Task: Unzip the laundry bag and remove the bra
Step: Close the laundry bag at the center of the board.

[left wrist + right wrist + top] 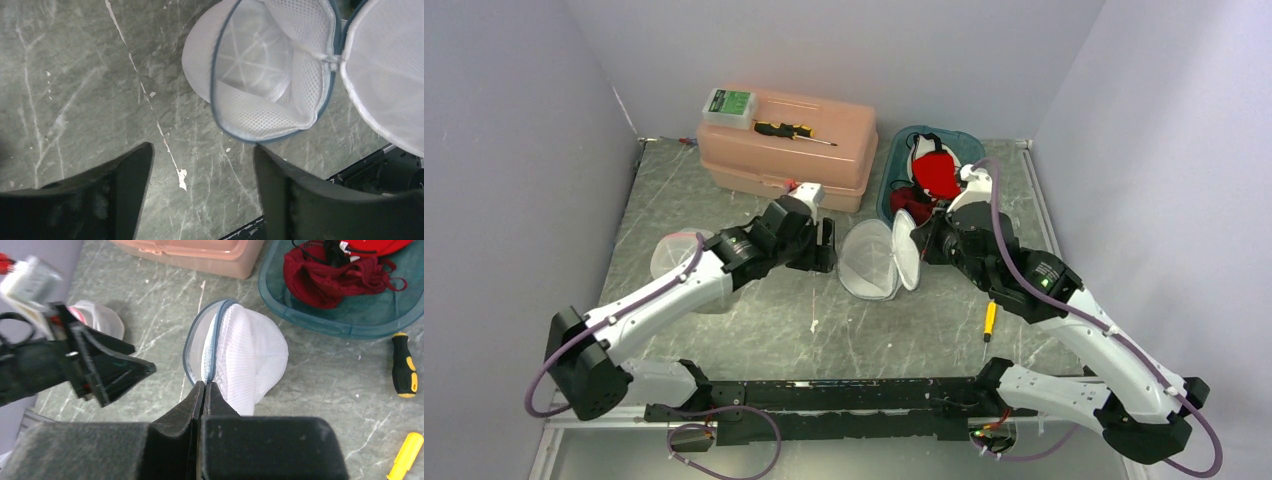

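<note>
The bag (872,258) gapes unzipped and looks empty. The red bra (320,282) seems done, lying in the bin (390,300). My left claw (202,150) is spread; my right claw (204,387) pinches the bag's rim.

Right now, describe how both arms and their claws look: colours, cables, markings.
The left arm and right arm have white shells with black joints and bases. A purple cable loops along each. A green light glows on the right arm. The left claw and right claw have matte black, tapered fingers.
</note>
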Controlling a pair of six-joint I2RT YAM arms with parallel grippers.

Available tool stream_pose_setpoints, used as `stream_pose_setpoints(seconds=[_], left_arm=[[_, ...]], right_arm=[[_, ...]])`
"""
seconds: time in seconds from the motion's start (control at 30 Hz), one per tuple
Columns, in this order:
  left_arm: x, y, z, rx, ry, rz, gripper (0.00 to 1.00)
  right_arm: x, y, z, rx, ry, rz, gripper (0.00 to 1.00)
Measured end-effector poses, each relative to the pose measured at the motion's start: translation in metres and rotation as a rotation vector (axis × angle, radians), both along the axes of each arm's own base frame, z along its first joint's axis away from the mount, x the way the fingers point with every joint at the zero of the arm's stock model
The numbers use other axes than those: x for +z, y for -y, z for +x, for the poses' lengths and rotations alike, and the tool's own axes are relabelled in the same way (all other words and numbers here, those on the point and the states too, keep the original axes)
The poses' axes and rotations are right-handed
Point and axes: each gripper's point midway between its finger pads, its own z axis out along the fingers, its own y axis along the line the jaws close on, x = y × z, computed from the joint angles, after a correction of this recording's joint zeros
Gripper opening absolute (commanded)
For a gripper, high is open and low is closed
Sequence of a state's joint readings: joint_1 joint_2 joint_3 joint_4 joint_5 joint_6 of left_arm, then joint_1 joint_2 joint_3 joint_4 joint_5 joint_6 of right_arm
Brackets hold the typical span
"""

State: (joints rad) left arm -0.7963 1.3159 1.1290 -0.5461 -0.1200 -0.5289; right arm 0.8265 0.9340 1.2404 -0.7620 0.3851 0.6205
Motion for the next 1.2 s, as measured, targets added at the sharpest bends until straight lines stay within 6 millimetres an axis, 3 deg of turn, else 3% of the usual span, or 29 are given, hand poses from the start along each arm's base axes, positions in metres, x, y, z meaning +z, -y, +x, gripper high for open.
stream_pose_setpoints(seconds=[0.23, 0.4, 0.6, 0.73, 0.97, 1.1, 1.2], left_arm=[[0.032, -0.014, -0.008, 0.087, 0.066, -0.130, 0.94], [0.047, -0.017, -0.022, 0.105, 0.154, -0.367, 0.94], [0.068, 0.014, -0.022, 0.019, 0.174, -0.517, 0.94], [0.058, 0.042, -0.023, -0.046, 0.148, -0.522, 0.94], [0.043, 0.072, -0.033, -0.121, 0.118, -0.505, 0.94], [0.046, 0.079, -0.032, -0.120, 0.120, -0.499, 0.94], [0.042, 0.072, -0.027, -0.074, 0.125, -0.472, 0.94]], right_arm=[[-0.018, 0.003, 0.003, -0.033, -0.027, -0.023, 0.00], [-0.023, 0.005, 0.006, -0.060, -0.025, -0.024, 0.00], [-0.025, -0.003, 0.012, -0.066, -0.029, -0.004, 0.00], [-0.035, -0.013, 0.017, -0.060, -0.053, 0.001, 0.00], [-0.059, -0.025, 0.023, -0.051, -0.099, -0.012, 0.00], [-0.074, -0.027, 0.027, -0.059, -0.118, -0.044, 0.00], [-0.082, -0.029, 0.032, -0.068, -0.122, -0.076, 0.00]])
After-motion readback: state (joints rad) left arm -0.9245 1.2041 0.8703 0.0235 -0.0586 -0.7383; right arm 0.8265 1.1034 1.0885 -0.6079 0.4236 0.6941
